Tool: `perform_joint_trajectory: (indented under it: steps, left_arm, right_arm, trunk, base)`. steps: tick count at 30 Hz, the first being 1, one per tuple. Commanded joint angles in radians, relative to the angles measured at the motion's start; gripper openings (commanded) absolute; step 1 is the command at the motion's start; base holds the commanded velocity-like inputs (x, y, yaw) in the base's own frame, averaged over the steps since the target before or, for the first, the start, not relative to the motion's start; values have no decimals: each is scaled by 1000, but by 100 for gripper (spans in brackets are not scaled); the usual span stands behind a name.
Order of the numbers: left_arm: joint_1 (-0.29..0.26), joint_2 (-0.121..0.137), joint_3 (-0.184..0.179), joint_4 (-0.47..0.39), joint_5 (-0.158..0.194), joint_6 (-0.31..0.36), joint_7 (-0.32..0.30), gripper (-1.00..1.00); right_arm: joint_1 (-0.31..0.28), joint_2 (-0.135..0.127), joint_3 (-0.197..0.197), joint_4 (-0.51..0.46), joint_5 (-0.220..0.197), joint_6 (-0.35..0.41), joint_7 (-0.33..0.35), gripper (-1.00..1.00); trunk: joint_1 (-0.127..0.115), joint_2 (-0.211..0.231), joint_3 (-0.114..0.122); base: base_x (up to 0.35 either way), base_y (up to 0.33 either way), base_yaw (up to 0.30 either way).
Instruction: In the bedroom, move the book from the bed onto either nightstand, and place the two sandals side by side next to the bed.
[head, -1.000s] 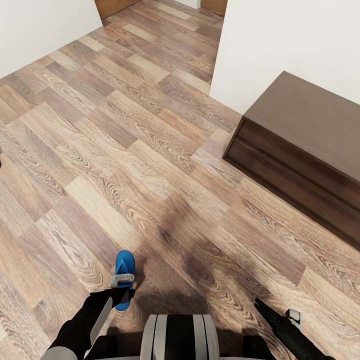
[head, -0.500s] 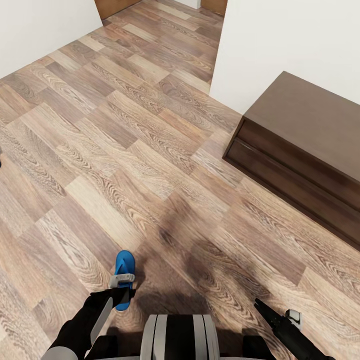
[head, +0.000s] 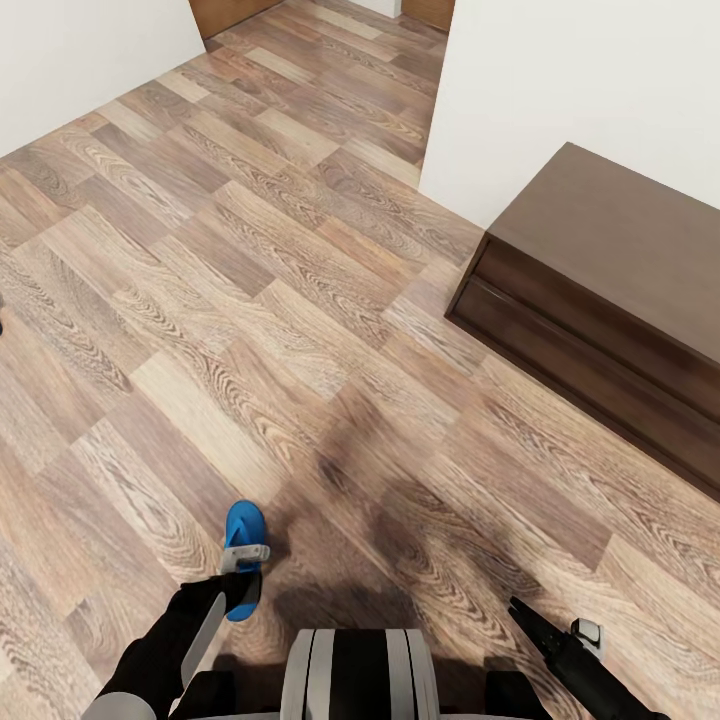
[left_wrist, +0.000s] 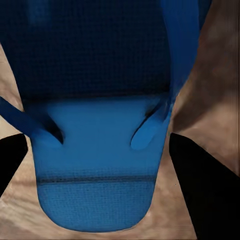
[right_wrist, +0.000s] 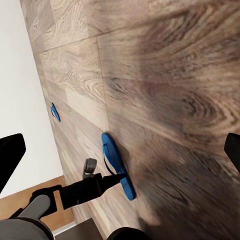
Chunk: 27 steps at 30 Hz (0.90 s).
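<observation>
A sandal lay on the floor just ahead of the robot, left of its trunk, with the left gripper at its near end. A cabinet stood ahead to the right against the wall. A second sandal lay well apart, near another wall.

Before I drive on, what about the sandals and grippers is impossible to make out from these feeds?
- Part of the sandal ahead of the heel, head view: hidden behind the left gripper.
- Left gripper's grip: its wrist view shows dark fingers flanking the sandal; contact unclear.
- Small blue object by the wall, right wrist view: too small to identify.
- Right gripper, head view: fingertips indistinct, opening unclear.
</observation>
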Motion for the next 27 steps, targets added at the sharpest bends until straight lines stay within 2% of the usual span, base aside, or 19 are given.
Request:
perform_joint_trajectory:
  steps: [1, 27]
  left_arm:
    - [0, 1, -2, -3, 8, 5, 2, -100]
    - [0, 0, -1, -21, 9, 6, 5, -100]
  right_arm:
    - [0, 0, 0, 0, -5, 9, 2, 100]
    - [0, 0, -1, 0, -5, 10, 1, 100]
  trunk:
    - [0, 0, 0]
    - [0, 0, 0]
  base:
    - [0, 0, 0]
    - [0, 0, 0]
